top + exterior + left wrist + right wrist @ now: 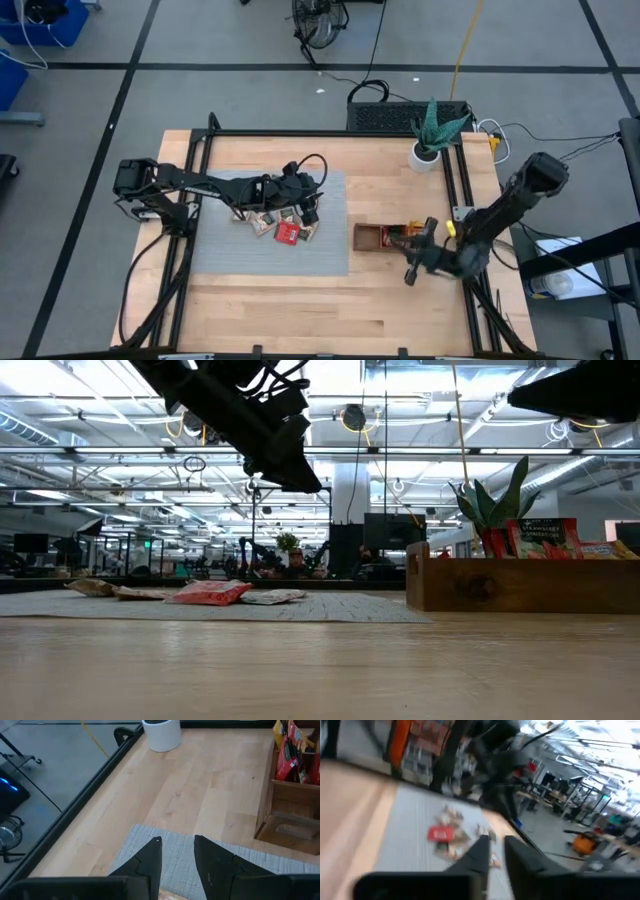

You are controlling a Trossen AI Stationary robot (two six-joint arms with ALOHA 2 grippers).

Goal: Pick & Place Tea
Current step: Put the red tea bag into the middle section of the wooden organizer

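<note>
From above, a small heap of flat square tea sachets (280, 224) — red, white and brownish — lies on the grey woven mat (225, 255), while the brown wooden compartment tray (368, 237) to its right already holds several. So the job looks partly done, with the heap on the mat yet to go over. The left gripper (306, 203) reaches in from the left, its arm stretched low across the mat, and hangs over the heap's far edge. The right gripper (412, 272) hangs over the tray, arm folded back toward the table's right edge.

At table height, the sachets (212, 592) lie flat on the mat (330, 607) and the left gripper (290, 468) hangs well clear above them; the tray (510, 588) stands to the right with packets upright inside.

The left wrist camera shows its own two dark fingers (150, 860) parted by a narrow gap with nothing between — the mat (175, 850) beneath, the tray (290, 800) and a white cylindrical pot (161, 734) beyond.

The right wrist camera looks across at the heap (447, 840); its fingers (477, 852) stand slightly apart, empty.
</note>
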